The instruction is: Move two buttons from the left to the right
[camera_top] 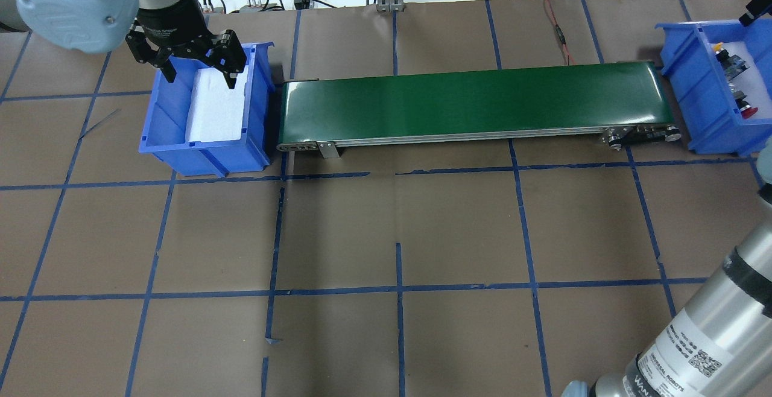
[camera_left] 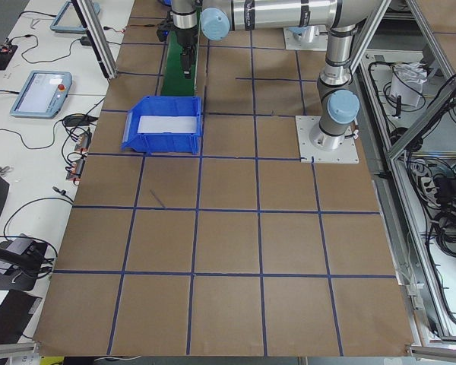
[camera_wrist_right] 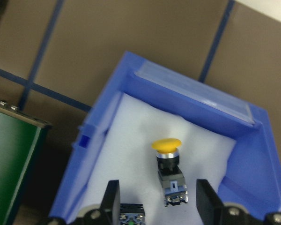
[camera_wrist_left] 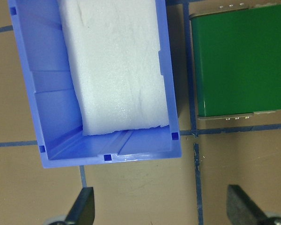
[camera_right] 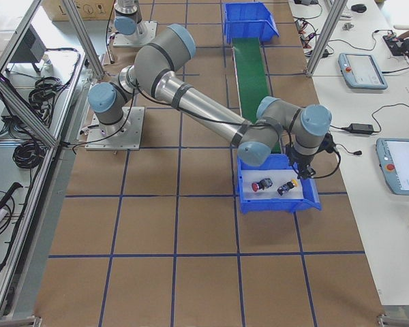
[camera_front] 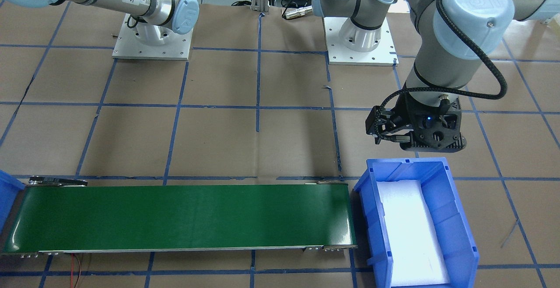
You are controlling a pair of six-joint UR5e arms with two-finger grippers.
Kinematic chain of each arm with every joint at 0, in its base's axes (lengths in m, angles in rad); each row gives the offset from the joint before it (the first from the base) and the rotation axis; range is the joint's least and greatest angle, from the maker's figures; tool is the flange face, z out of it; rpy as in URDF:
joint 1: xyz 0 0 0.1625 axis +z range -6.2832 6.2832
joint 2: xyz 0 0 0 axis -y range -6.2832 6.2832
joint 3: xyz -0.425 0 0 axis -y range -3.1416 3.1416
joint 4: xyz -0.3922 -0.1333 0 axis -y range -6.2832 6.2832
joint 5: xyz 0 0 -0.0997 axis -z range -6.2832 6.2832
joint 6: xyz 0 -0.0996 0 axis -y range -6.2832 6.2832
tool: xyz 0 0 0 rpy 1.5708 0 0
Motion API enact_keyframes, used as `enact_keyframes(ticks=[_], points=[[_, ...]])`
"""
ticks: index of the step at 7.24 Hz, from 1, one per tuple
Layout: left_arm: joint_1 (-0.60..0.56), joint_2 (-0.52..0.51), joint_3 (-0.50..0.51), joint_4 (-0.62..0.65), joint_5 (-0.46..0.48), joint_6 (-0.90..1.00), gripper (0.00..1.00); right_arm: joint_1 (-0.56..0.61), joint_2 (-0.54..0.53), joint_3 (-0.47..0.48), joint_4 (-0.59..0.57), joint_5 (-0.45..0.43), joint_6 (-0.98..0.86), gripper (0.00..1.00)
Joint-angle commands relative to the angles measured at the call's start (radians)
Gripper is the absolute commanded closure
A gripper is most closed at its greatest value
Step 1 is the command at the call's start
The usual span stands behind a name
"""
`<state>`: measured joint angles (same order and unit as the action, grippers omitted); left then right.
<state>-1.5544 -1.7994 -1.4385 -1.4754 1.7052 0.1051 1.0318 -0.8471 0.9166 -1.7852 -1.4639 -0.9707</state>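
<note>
The yellow button (camera_wrist_right: pixel 167 163) lies on white foam in the right blue bin (camera_wrist_right: pixel 98 154), between and just beyond my right gripper's open fingers (camera_wrist_right: pixel 111 200). The red button (camera_right: pixel 264 184) lies in the same bin (camera_right: pixel 307 203), beside the yellow one (camera_right: pixel 286 186); both also show in the overhead view, red (camera_top: pixel 748 111) and yellow (camera_top: pixel 719 52). My right gripper (camera_wrist_right: pixel 157 206) hovers over this bin, open and empty. My left gripper (camera_top: pixel 202 77) hangs open and empty above the left blue bin (camera_top: pixel 163 119), which holds only white foam (camera_wrist_left: pixel 114 65).
A green conveyor belt (camera_top: pixel 476 104) runs between the two bins, with nothing on it. The brown table (camera_top: pixel 398 234) is marked with blue tape lines. A red wire (camera_top: pixel 558 23) lies behind the belt. The arm bases (camera_front: pixel 361 38) stand at the robot's side.
</note>
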Motion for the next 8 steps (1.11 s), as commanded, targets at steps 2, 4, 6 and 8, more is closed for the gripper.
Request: enact_keyframes(ticks=[2,4,6,8], points=[[0.011,0.000,0.004,0.012,-0.001,0.013,0.00,0.250,-0.064,0.007,0.009,-0.006,0.261,0.31],[0.007,-0.003,0.003,0.014,-0.001,0.015,0.00,0.400,-0.133,0.043,0.115,-0.015,0.507,0.23],[0.008,-0.006,0.001,0.012,-0.018,0.025,0.00,0.483,-0.275,0.202,0.113,-0.015,0.677,0.18],[0.005,-0.006,0.001,0.012,-0.013,0.100,0.00,0.495,-0.479,0.426,0.122,-0.016,0.812,0.08]])
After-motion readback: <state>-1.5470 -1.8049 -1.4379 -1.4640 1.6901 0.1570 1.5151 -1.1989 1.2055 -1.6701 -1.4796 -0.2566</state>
